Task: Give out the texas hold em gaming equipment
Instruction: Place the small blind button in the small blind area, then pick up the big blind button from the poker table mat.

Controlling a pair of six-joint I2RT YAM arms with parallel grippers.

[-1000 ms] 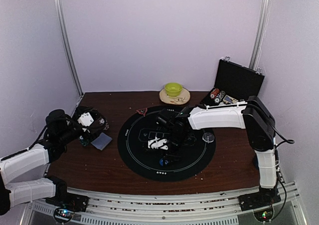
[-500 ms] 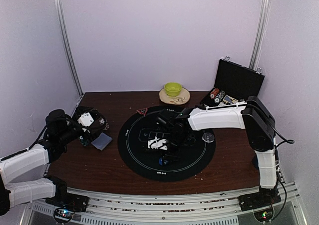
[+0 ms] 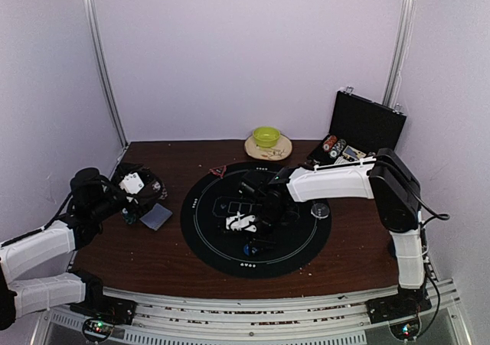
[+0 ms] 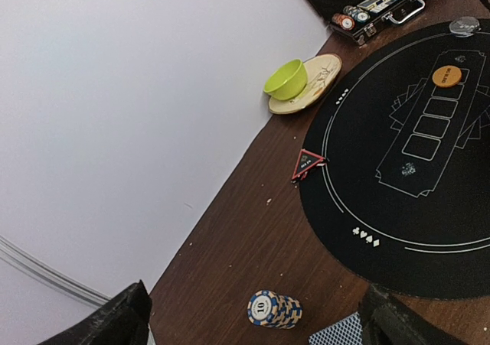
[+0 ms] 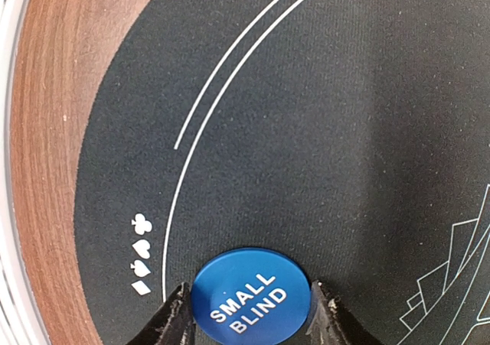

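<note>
My right gripper [image 5: 249, 314] is shut on a blue round disc [image 5: 250, 297] marked SMALL BLIND, a finger touching each side, low over the black poker mat [image 5: 306, 131] near its white ring. From above, that disc [image 3: 249, 248] sits at the mat's near side. At the table's left my left gripper [image 4: 260, 320] stands open over a stack of blue-and-cream striped chips [image 4: 274, 309], not touching it. Grey-blue-backed cards [image 4: 337, 332] lie beside the stack. A red triangle marker [image 4: 308, 161] lies on the mat's far-left rim. An orange disc [image 4: 446, 76] rests on the mat's printed card row.
A green bowl [image 3: 266, 136] on its plate stands at the back centre. An open black case [image 3: 360, 131] with more chips is at the back right. A clear disc [image 3: 320, 209] lies at the mat's right edge. Walls close in left, right and behind.
The right arm has eased slightly to the left with the blue disc still between its fingers. The left arm has not moved.
</note>
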